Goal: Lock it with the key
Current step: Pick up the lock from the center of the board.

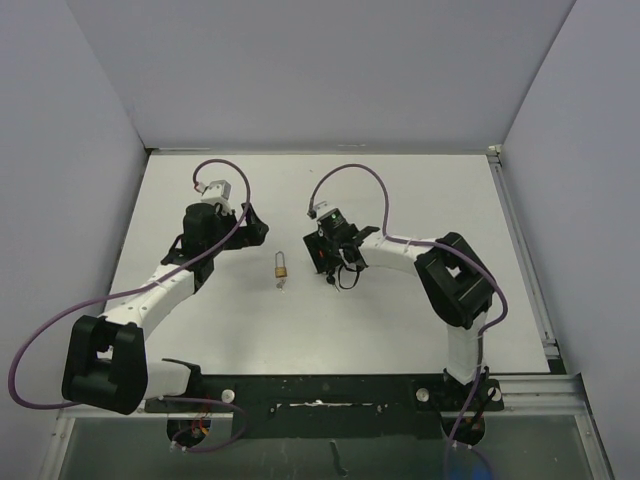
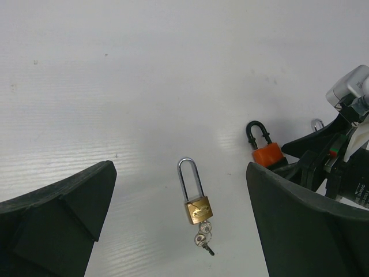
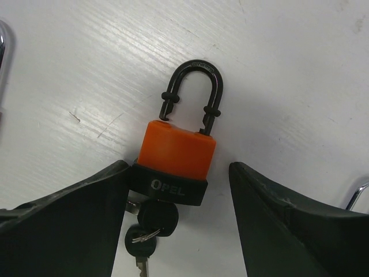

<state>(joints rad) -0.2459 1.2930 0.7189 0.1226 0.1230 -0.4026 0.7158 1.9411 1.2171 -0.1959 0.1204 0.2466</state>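
**Item 1: orange padlock [image 3: 177, 153].** Count: one.
- Location: it lies flat on the white surface [image 3: 300, 69], directly between the fingers of the right tool [image 3: 179, 167].
- Its black shackle [image 3: 199, 66] points away from the tool. One leg enters the body and the other ends free just above it, so the lock reads as open.
- Two black-headed keys [image 3: 155, 219] sit on a ring at the end nearest the tool. One appears seated in the cylinder.

**Handling (judged).**
- The lock looks small, rigid and dense for its size, and not fragile.
- The orange jacket looks less slippery than bare metal.
- The best hold is across the two flat sides of the body. That leaves the shackle free to be pressed home and the key head clear for turning.
- The shackle may swivel, and the spare key hangs loose and could snag.

**Right tool.** Its fingers are parted and straddle the lock body. One finger meets the black base band and the other stands just clear. Nothing is gripped yet.

**Left tool [image 2: 180, 173].** It is spread wide and carries nothing.

**Item 2: brass padlock [image 2: 198, 210].** Count: one.
- Location: it lies ahead of the left tool, in line with the gap between its fingers, and touches neither.
- Its long chrome shackle [image 2: 187, 176] points away from the tool.
- Small silver keys [image 2: 203, 235] lie at the end nearest the tool. Their number cannot be told.

**Item 3: chrome loop [image 3: 358, 193].** Count: one. It lies just outside one finger of the right tool and is mostly hidden, so what it belongs to cannot be told.
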